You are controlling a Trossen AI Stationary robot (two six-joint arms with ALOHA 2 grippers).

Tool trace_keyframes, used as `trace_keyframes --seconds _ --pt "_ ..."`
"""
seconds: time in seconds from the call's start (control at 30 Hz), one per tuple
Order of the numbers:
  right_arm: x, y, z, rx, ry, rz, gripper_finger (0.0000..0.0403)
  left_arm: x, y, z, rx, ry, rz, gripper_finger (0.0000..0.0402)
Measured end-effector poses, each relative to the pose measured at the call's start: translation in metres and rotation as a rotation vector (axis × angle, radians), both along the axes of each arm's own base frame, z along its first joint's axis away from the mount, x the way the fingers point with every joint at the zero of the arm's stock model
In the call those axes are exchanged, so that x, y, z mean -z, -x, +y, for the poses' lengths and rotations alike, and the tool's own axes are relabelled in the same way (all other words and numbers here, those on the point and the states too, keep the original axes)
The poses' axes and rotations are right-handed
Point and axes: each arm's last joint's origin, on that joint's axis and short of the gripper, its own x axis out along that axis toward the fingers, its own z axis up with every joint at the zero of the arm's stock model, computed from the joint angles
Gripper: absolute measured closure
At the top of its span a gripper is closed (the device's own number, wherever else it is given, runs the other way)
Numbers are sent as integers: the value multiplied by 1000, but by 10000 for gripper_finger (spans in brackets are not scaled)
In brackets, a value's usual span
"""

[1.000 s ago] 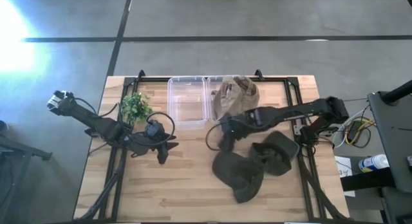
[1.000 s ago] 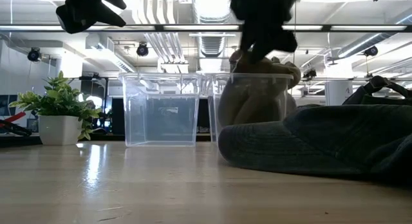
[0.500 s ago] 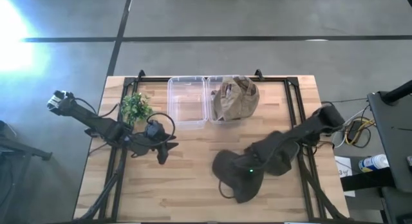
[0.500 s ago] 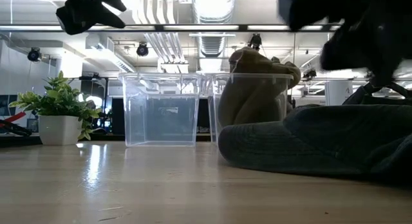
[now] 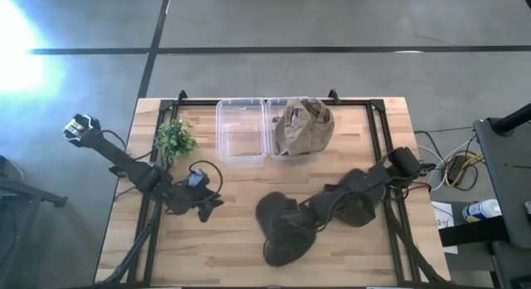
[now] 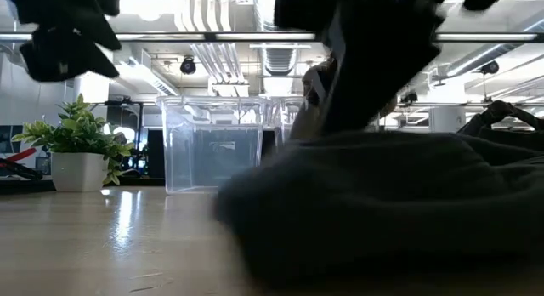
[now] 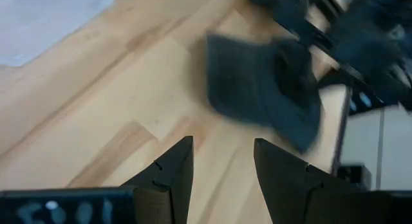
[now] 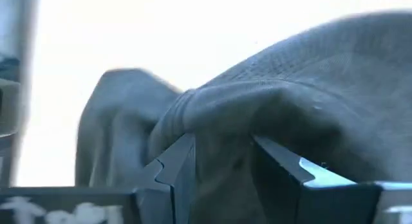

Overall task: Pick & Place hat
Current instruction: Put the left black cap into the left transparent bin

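Note:
A dark grey hat (image 5: 274, 246) lies crumpled on the wooden table, near the centre, and looms large in the low view (image 6: 382, 202). My right gripper (image 5: 288, 228) reaches over it from the right and is closing on its cloth (image 8: 222, 147). A second dark hat (image 5: 358, 208) lies to its right, partly under the right arm. A tan hat (image 5: 303, 127) sits in the right clear bin. My left gripper (image 5: 209, 204) hovers open left of the dark hat, which shows ahead of it (image 7: 264, 95). My right gripper has a raised fold of the dark grey hat's cloth (image 8: 219, 114) between its two fingers, not yet pinched. The fingers come from above, slanting in from the table's right. The rest of the hat lies on the table around them.
Two clear bins stand at the far edge; the left one (image 5: 241, 131) holds nothing, the right one (image 5: 278, 148) holds the tan hat. A small potted plant (image 5: 174, 139) stands left of them. Bare wood lies along the near edge (image 5: 216, 256).
My right gripper has swung fast from the tan hat's bin toward the near edge and down onto the dark grey hat. The hat has slid toward the table's left and near edge and bunched up. My left gripper has shifted slightly toward the near edge.

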Motion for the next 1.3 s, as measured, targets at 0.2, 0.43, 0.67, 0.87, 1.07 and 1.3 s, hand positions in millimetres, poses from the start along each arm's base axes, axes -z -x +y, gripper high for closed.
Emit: trace_keyframes --seconds 0.2,0.43,0.67,0.87,1.07,1.3 --pt "17 -9 6 -228 84 39 273 32 -3 7 -98 57 -103 245" --pt "36 -9 5 -375 278 250 274 65 2 13 -119 248 -224 245" --pt "26 2 -11 -309 582 313 273 61 0 12 -100 219 -240 245" --pt "26 -17 -1 -598 540 98 273 59 -1 12 -103 184 -252 245" --pt "28 -22 13 -823 274 -18 277 59 0 13 -105 182 -248 245" --pt "18 -25 20 -1029 390 -164 280 60 -1 13 -89 224 -232 245"
